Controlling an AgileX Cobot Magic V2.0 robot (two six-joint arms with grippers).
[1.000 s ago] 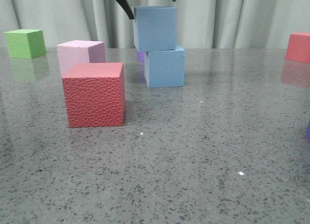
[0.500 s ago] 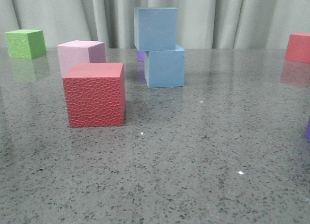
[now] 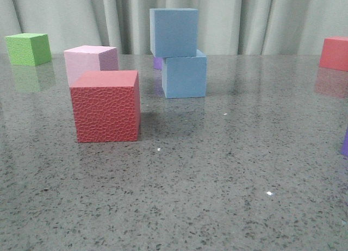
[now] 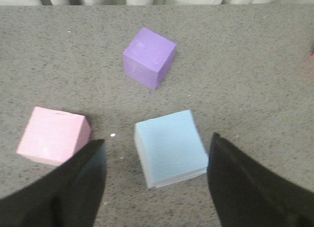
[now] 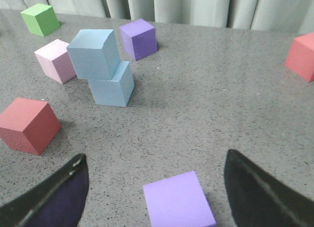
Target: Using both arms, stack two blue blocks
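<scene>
Front view shows the two blue blocks already stacked near the back of the worktop (image 3: pixel 217 169), in front of a pale curtain (image 3: pixel 239 20). The deeper greyish blue block (image 3: pixel 174 31) sits on the pale sky blue block (image 3: pixel 185 76), shifted a little to the left so its edge overhangs. Both look matte and foam-like, so probably light, slightly soft and easy to grip without slipping; the flat opposite side faces are the natural place to take hold. Being light and offset, the top block could likely be tipped by a small nudge.

Nothing touches the stack. The left hand (image 4: pixel 156 180) hangs above it with its dark fingers spread wide on either side, empty. The right hand (image 5: pixel 154 195) is also spread wide and empty, well away, over a purple cube (image 5: pixel 179 200).

Just behind the stack lies another purple cube (image 3: pixel 157 63). A pink cube (image 3: pixel 89 63) stands to its left, with a red cube (image 3: pixel 106 106) touching or just in front of it. A green cube (image 3: pixel 28 48) and a second red cube (image 3: pixel 334 52) sit far off at either side.
</scene>
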